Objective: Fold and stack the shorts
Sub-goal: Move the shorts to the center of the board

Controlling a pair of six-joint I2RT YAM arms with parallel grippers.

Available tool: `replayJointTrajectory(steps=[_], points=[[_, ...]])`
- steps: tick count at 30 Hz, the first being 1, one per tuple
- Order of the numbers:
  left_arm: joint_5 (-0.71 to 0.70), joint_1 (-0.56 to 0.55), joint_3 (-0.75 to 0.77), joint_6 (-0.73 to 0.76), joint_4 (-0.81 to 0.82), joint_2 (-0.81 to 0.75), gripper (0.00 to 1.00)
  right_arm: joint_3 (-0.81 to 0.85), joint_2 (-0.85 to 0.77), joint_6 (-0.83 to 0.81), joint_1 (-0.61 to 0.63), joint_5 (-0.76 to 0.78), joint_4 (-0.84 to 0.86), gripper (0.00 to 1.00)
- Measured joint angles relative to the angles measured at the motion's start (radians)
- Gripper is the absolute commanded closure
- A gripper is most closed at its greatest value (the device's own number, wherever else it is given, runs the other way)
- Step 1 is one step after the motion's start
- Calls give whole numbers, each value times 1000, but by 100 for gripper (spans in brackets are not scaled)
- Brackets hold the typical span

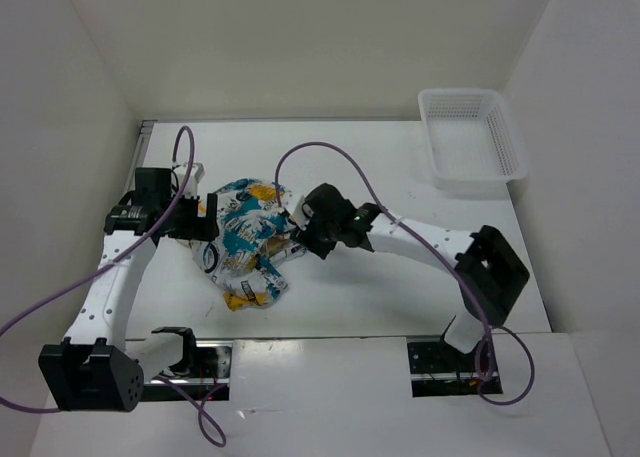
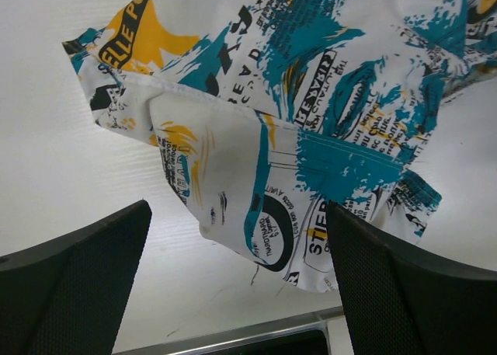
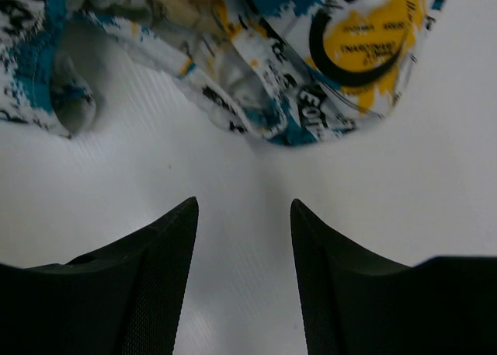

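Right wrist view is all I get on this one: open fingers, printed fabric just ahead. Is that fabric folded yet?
Observer: No. From above, the shorts lie in a crumpled heap left of the middle of the table.
Reviewer: Where is the other arm?
Observer: The left hand is at the heap's left side, wide open, gripping nothing.
Reviewer: Anything else on the table?
Observer: A white basket in the far right corner, apart from the shorts.

Shorts (image 3: 357, 36) mostly outside right wrist view
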Motion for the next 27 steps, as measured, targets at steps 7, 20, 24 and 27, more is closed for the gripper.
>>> replayJointTrajectory(steps=[7, 20, 24, 27], points=[[-65, 0, -35, 0, 14, 0, 0, 91, 243, 195, -34, -50, 183, 40], [-257, 38, -114, 0, 136, 97, 0, 114, 347, 390, -51, 30, 286, 59], [-219, 42, -114, 0, 137, 122, 0, 48, 338, 389, -51, 47, 304, 100], [-179, 42, -114, 0, 138, 151, 0, 46, 330, 378, -61, 74, 303, 100]])
